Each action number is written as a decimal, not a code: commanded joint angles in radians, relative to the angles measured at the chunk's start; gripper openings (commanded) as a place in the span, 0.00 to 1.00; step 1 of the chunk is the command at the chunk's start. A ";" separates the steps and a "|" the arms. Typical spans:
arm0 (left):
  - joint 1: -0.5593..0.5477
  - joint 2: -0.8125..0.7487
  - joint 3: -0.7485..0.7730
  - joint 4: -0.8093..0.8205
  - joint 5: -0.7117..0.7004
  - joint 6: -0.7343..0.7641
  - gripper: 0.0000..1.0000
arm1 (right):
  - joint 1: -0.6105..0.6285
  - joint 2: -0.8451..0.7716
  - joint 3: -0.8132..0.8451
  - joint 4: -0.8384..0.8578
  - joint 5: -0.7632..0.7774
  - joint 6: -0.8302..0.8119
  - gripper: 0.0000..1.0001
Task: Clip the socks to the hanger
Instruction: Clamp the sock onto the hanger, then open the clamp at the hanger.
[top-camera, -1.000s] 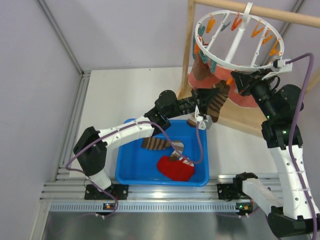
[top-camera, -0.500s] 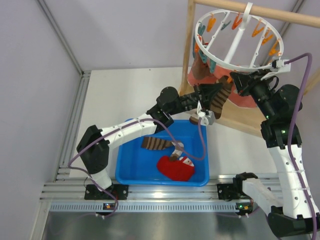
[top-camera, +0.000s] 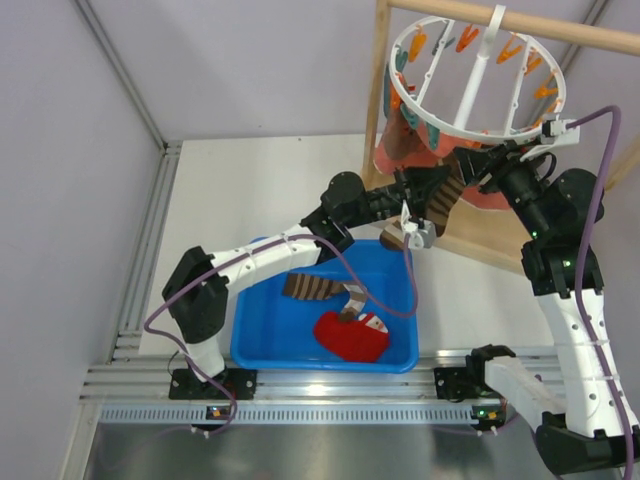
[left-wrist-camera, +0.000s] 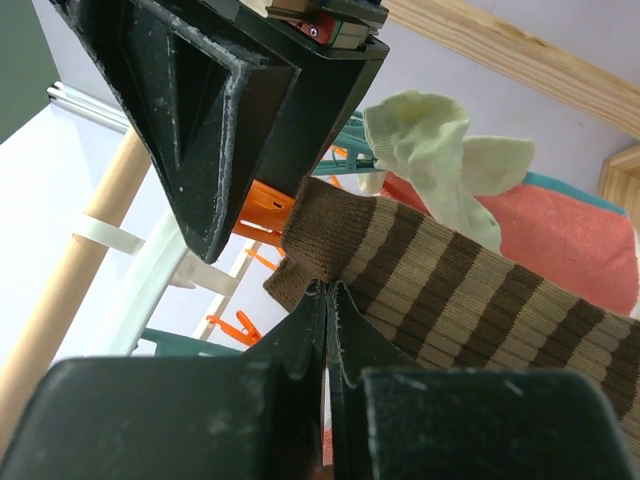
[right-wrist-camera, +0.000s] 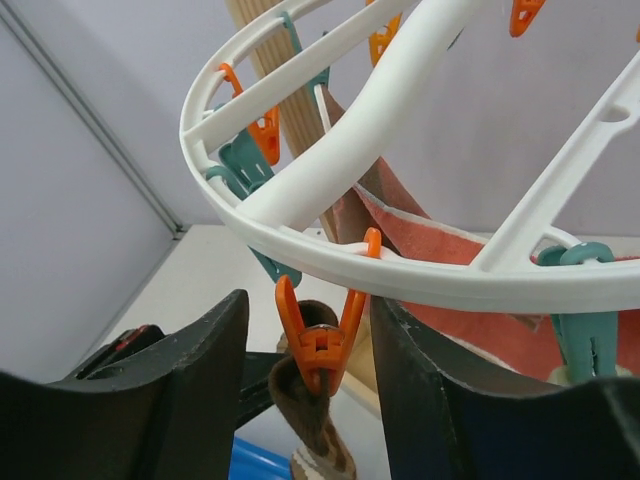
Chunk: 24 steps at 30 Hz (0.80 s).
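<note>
The white ring hanger (top-camera: 478, 85) hangs from the wooden stand, with orange and teal pins round its rim. My left gripper (top-camera: 430, 195) is shut on the cuff edge of a brown striped sock (left-wrist-camera: 470, 300) and holds it up under the ring. In the right wrist view an orange clothespin (right-wrist-camera: 318, 345) on the rim (right-wrist-camera: 420, 275) is closed on that sock's cuff (right-wrist-camera: 315, 420). My right gripper (right-wrist-camera: 310, 365) is open, with one finger on each side of the pin. A second striped sock (top-camera: 310, 288) and a red Santa sock (top-camera: 350, 338) lie in the blue bin.
The blue bin (top-camera: 245, 320) sits between the arm bases. The wooden stand's post (top-camera: 380, 90) rises just left of the ring. Salmon-pink socks (left-wrist-camera: 560, 250) and a pale green one (left-wrist-camera: 430, 150) hang from the hanger beside the held sock.
My left gripper has barely moved and still holds the striped sock under the ring. The ring has tipped and shifted a little. The right arm has barely moved.
</note>
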 joint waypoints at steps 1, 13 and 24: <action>-0.010 0.003 0.053 0.049 0.024 0.017 0.00 | -0.007 -0.009 0.039 0.001 0.004 -0.007 0.51; -0.027 -0.236 -0.146 -0.113 -0.106 -0.318 0.69 | -0.022 0.012 0.025 0.001 0.121 -0.079 0.52; 0.005 -0.645 -0.358 -0.646 -0.370 -0.952 0.70 | -0.050 0.012 -0.005 0.039 0.141 -0.177 0.54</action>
